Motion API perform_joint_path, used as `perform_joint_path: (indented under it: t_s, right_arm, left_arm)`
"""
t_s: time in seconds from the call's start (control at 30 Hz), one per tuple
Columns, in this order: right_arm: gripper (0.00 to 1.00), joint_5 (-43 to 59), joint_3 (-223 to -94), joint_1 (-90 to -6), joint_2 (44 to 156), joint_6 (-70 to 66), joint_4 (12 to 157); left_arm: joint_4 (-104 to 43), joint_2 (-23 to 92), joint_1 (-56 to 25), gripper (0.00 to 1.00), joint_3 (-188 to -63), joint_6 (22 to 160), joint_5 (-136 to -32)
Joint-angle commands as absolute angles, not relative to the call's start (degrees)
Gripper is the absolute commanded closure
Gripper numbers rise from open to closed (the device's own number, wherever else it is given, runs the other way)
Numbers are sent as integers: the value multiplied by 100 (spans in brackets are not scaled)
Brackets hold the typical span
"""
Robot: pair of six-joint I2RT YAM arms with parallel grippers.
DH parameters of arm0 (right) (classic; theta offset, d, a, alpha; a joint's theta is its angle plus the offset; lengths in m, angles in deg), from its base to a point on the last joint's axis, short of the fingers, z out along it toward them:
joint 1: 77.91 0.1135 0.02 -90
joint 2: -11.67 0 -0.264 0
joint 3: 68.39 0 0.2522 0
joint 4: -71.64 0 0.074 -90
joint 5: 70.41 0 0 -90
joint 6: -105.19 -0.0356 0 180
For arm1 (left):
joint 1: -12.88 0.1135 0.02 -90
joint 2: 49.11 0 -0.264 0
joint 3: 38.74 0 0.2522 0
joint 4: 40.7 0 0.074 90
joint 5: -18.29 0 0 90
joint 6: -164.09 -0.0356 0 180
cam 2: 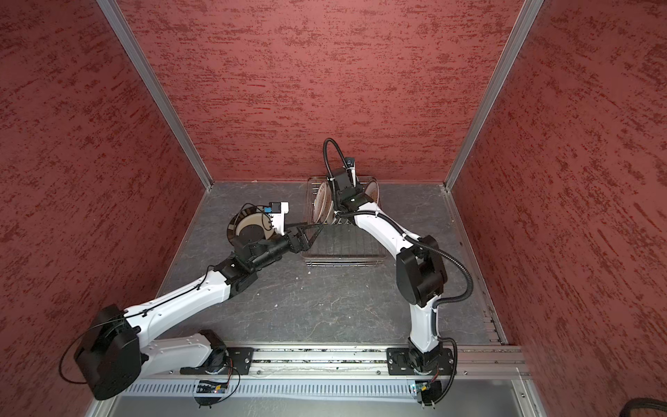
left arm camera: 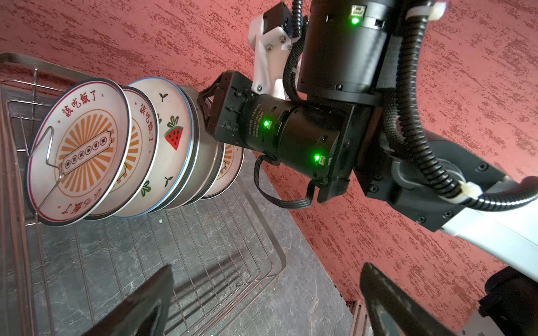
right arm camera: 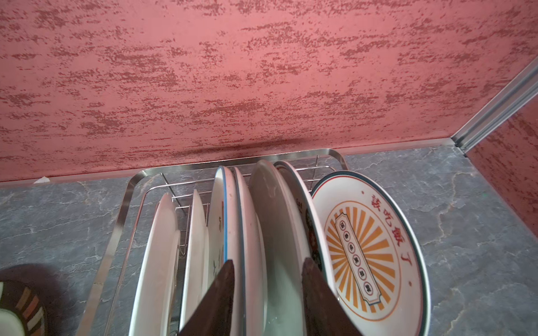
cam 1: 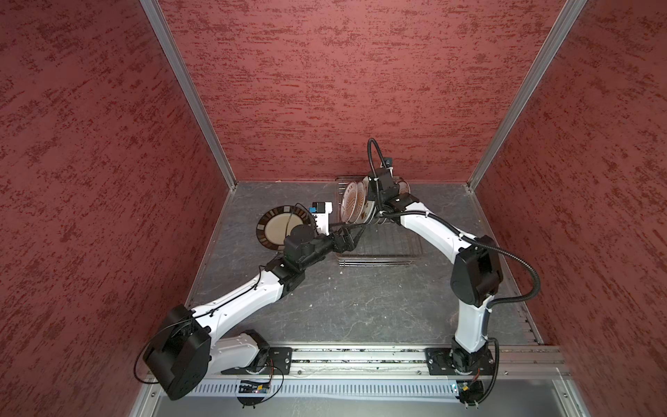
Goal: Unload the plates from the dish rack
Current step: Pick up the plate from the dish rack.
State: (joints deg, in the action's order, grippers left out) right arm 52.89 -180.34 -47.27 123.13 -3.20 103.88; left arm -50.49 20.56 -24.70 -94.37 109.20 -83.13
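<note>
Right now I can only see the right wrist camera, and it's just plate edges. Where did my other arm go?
Observer: The left gripper hangs open over the edge of the dish rack, on the side toward the brown-rimmed plate.
Operator: What does that arm's camera see?
Observer: A sunburst plate with red characters is the closest one in the row, with its printed face toward that camera.
Operator: Are there any fruit ones?
Observer: Yes, the watermelon plate is third in that row, and its picture faces the same way.
</note>
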Motion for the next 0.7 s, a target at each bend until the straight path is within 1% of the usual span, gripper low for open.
perform_joint_path:
  t_s: [0.0, 0.1, 0.23, 0.43, 0.67]
  right_arm:
    - [63, 5561, -18072, -4758, 12354, -360, 10390]
    - [65, 5565, -18120, -4786, 12416, -412, 10438]
    - [71, 5528, -18137, -4811, 12478, -435, 10438]
    - [73, 5572, -18156, -4876, 12589, -500, 10546]
    - [76, 5394, -18122, -4934, 12633, -528, 10526]
  left_arm:
    - [-5075, 2161, -2478, 1, -9572, 10836, -8218]
    - [-5058, 2257, -2508, 0, -9634, 10850, -8257]
    - [-5061, 2339, -2518, 1, -9688, 10863, -8271]
    - [-5128, 2423, -2535, 1, -9697, 10899, -8286]
    - [-5251, 2639, -2522, 0, -9723, 11006, -8192]
